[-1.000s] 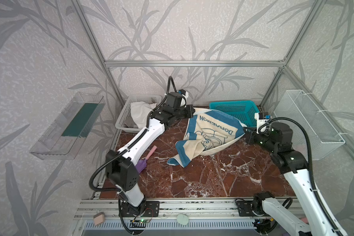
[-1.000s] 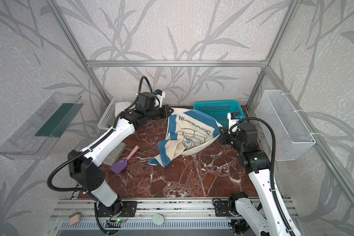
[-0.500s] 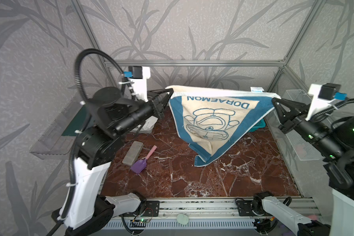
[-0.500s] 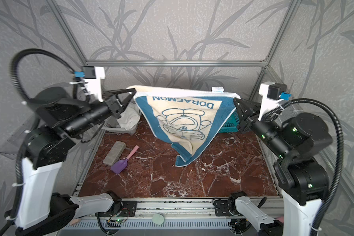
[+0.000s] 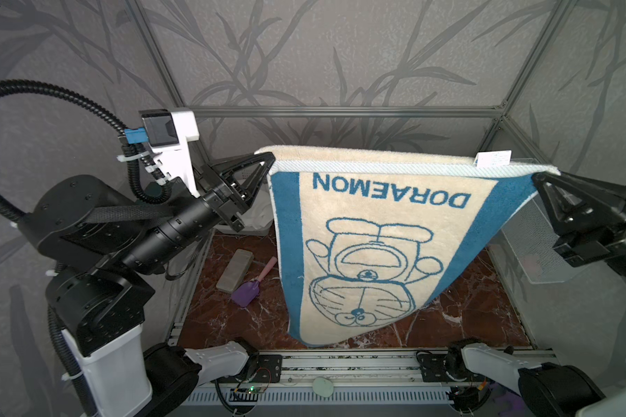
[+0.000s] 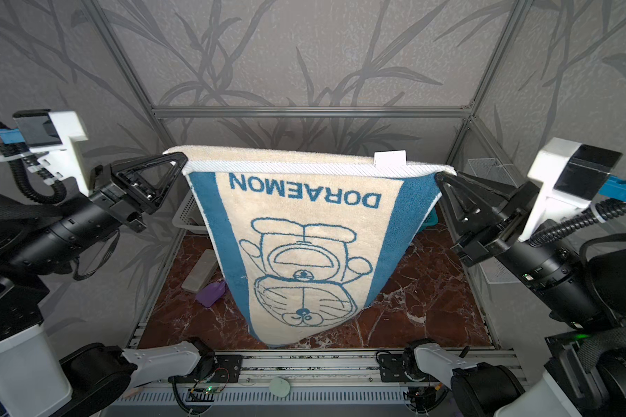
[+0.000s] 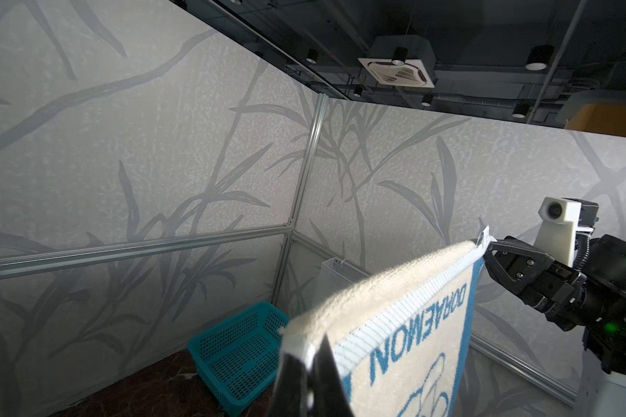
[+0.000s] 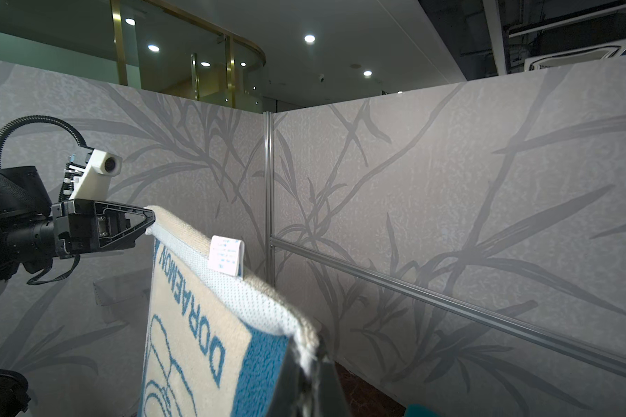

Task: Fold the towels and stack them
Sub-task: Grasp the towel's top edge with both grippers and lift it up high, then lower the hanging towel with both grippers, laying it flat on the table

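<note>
Doraemon towel (image 5: pixel 376 252), blue and cream, strung out flat in mid-air above the tabletop (image 5: pixel 467 317), lettering and cartoon outline upside down in both top views. Gripped at one upper corner by the left pincer (image 5: pixel 269 161), clamped fully down on the white hem over the tabletop's left side. Gripped at the other upper corner by the right pincer (image 5: pixel 537 177), likewise squeezed closed on the cloth over the tabletop's right side. Top edge drawn taut and roughly level, lower end sagging to a narrow rounded tip toward the tabletop's near edge. White care label (image 5: pixel 494 159) standing up from the hem, toward the tabletop's right side. In each wrist view, dark fingers (image 7: pixel 291 381) pressed together with the hem corner caught between them. Resting on the tabletop's left part: a grey slab (image 5: pixel 234 270) and, just beside it on the near side, a purple scoop (image 5: pixel 245 293) with a pink handle. Teal basket (image 7: pixel 239 346) at the tabletop's far right corner.
</note>
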Tool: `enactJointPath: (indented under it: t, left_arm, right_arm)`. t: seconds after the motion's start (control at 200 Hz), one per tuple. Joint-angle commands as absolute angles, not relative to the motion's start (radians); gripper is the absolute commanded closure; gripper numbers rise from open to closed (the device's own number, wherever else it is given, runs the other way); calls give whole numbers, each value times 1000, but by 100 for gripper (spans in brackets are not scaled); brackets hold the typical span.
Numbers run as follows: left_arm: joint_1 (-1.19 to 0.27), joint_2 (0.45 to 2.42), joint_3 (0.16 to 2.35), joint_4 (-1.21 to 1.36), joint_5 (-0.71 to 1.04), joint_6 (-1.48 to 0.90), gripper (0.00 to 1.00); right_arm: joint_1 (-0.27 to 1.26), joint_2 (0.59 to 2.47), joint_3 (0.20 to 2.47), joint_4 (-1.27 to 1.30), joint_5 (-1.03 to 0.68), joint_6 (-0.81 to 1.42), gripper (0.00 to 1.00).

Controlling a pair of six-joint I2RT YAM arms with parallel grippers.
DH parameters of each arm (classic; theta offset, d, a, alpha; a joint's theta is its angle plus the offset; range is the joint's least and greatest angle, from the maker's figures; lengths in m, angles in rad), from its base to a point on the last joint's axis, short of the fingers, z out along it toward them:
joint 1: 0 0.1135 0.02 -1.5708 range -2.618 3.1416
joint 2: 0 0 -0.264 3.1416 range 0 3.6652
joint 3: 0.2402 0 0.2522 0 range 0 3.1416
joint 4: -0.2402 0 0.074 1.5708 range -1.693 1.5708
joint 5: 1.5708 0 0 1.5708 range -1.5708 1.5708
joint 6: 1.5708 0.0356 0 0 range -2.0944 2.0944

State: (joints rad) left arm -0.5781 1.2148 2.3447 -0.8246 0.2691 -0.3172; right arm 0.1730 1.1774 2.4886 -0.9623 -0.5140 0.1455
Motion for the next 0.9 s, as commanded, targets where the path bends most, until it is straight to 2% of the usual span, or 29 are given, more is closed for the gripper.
enactJointPath:
  t: [0.0, 0.16, 0.325, 0.595, 0.765, 0.895]
  left_arm:
    - [-562, 1213, 2303, -858, 38, -226, 100]
    - [-526, 1225, 2123, -786, -49, -170, 100]
    - [-274, 1269, 1886, -617, 169, -311, 100]
    - [-83, 1480, 1681, -367, 288, -383, 100]
    - [-36, 1658, 1682, -263, 357, -415, 100]
    - [-25, 1763, 1700, -229, 391, -436, 100]
  right_arm:
    - [166, 1209, 2386, -928, -423, 158, 100]
    - [166, 1203, 2074, -734, -424, 175, 100]
    - [166, 1278, 1839, -536, -387, 164, 100]
    - [191, 1683, 1907, -376, -431, 144, 100]
    - [231, 1918, 2001, -303, -421, 114, 100]
    - [235, 2032, 2071, -298, -410, 105, 100]
